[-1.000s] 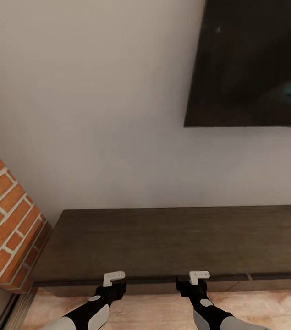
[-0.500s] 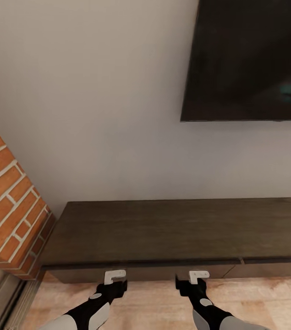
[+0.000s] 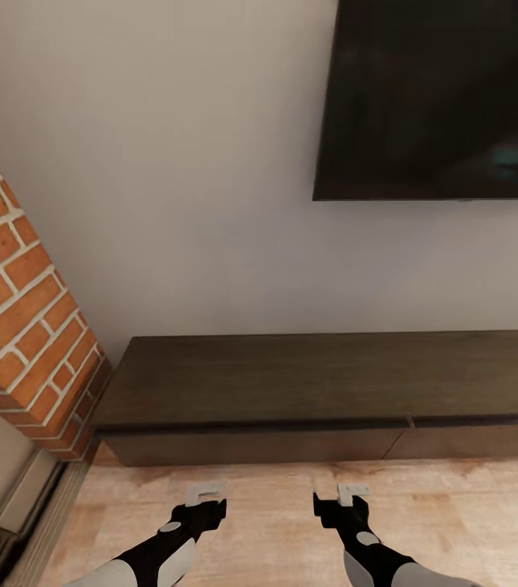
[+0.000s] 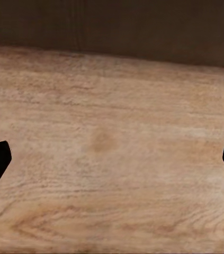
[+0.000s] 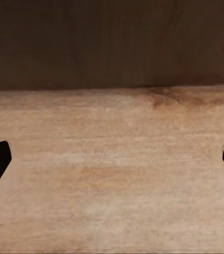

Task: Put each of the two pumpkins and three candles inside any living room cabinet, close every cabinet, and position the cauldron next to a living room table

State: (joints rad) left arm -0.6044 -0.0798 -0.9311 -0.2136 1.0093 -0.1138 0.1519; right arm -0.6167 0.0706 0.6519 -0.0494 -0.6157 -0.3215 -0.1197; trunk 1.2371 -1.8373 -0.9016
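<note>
Cabinet (image 3: 332, 391) sits low against the wall, drawer fronts flush, under the dark screen (image 3: 442, 98); brick column (image 3: 22, 302) at its left end. Your left gripper (image 3: 204, 494) and right gripper (image 3: 348, 492) hover over the wood floor (image 3: 275, 514), both spread wide, empty.

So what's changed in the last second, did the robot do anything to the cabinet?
Nothing was touched. The view drew back: the cabinet now sits farther from the left gripper and right gripper, with more wooden floor between. Both grippers remain open and empty; the drawers look shut.
</note>
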